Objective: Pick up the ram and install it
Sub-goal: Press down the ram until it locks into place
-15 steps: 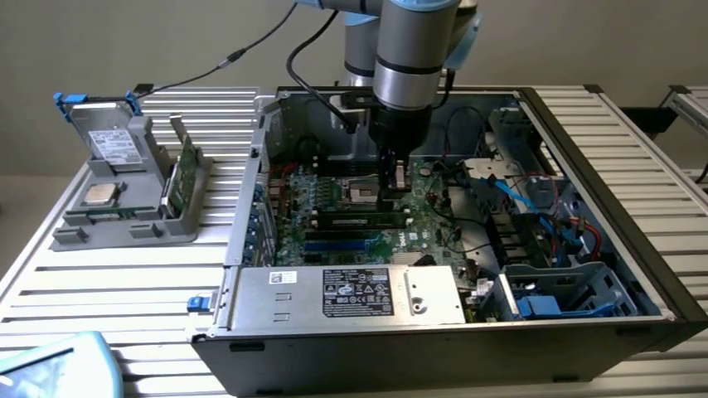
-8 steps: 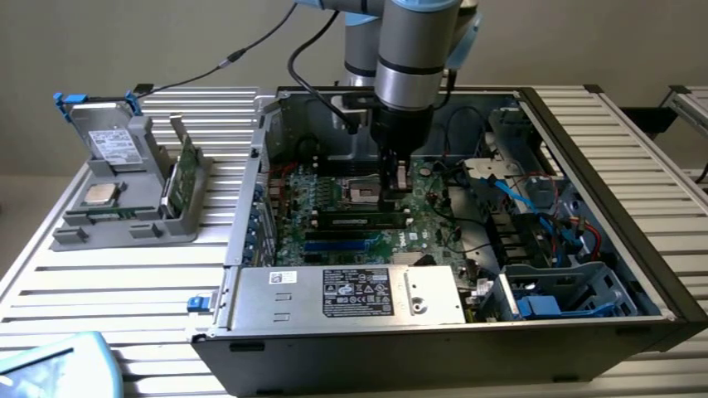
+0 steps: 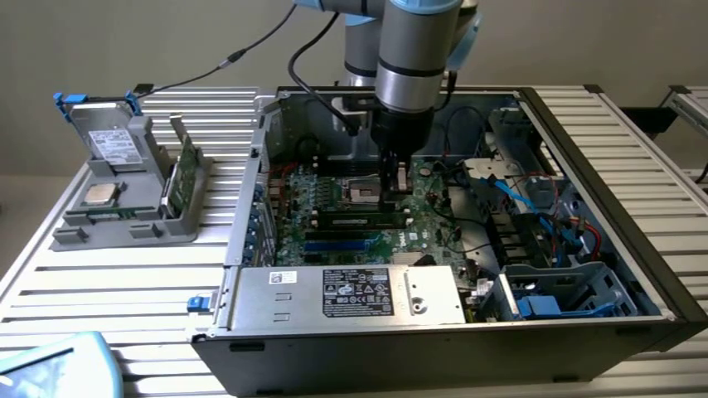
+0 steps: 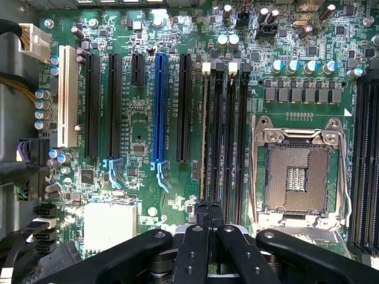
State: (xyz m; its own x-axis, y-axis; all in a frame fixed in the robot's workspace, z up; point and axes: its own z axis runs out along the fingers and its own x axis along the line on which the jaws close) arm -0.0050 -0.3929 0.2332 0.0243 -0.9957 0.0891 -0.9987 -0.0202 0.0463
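**Inside the open case: clenched gripper above the memory slots**

Over the motherboard (image 3: 332, 186), within the open computer case (image 3: 652, 274) on a slatted table (image 3: 111, 290): gripper (image 3: 396, 192) hanging straight down from the arm (image 3: 415, 50), fingers (image 4: 198, 236) clenched together and grasping nothing. Tips poised above one end of the memory slots, just beside the empty processor socket (image 3: 366, 192); contact with the board not discernible.

Ram (image 3: 356, 222) apparently seated on edge in a memory slot just near of the gripper, well below the case walls. In the wrist view, seen as a thin pale strip (image 4: 205, 130) between the black expansion slots and the socket (image 4: 299, 177), its one end covered by the fingers.

Surroundings:
- Blue expansion slot (image 4: 159, 106) and white slot (image 4: 67, 97), running parallel to the ram.
- Power supply (image 3: 343, 294) along the near wall of the case, screening the near edge of the board.
- Blue cables (image 3: 531, 207) looping at the exterior view's right, clear of the gripper.
- Arm itself hiding the far part of the board.
- Grey holder (image 3: 122, 224) outside the case at the exterior view's left, carrying a drive with blue handles (image 3: 111, 137), a silver processor chip (image 3: 102, 195) and a green board (image 3: 186, 170) standing on edge, all well apart from the gripper.
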